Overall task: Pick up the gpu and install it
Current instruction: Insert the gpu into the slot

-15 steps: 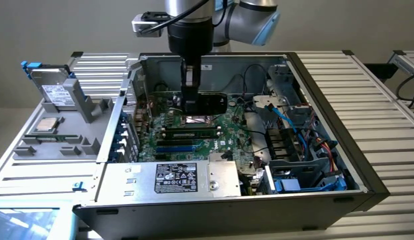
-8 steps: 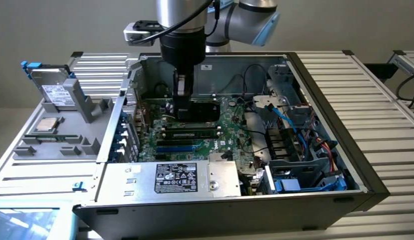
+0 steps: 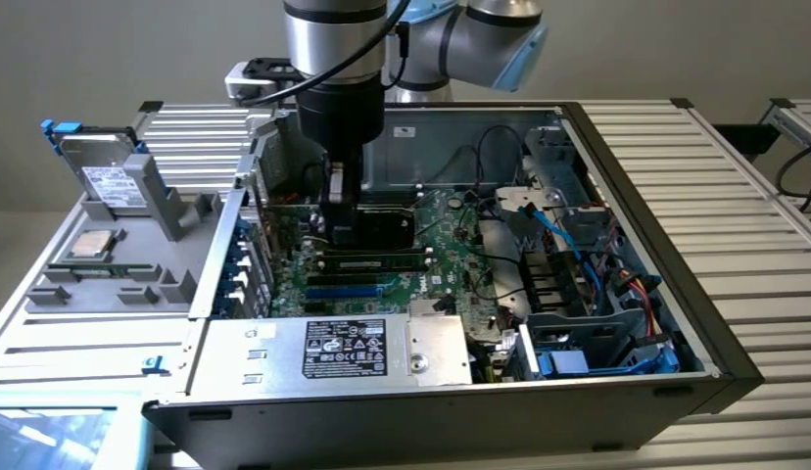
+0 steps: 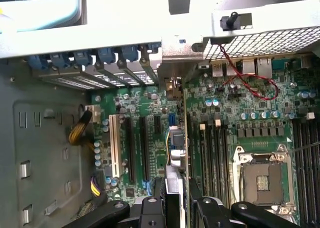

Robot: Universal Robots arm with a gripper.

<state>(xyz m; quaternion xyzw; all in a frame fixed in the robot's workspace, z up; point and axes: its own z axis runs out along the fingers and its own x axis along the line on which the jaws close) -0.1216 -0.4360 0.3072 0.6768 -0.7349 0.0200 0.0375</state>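
My gripper [image 3: 338, 208] reaches down into the open computer case [image 3: 719, 323] over the green motherboard [image 3: 445, 245]. It is shut on the gpu [image 3: 383, 227], which shows there as a black block beside the fingers. In the wrist view the gpu [image 4: 176, 153] stands edge-on between the two black fingers [image 4: 150, 209] of the gripper [image 4: 176, 204]. Its silver end bracket [image 4: 172, 87] points at the row of rear slot covers [image 4: 107, 78]. The card lies in line with the long expansion slots [image 4: 128, 148]. Whether its edge sits in a slot, I cannot tell.
A grey power supply [image 3: 347, 354] fills the case's near side. Blue and black cables [image 3: 562, 245] crowd the exterior view's right. An open CPU socket [image 4: 262, 178] and a red wire [image 4: 250, 85] lie beside the card. A grey tray [image 3: 66, 323] holds a drive [image 3: 108, 181].
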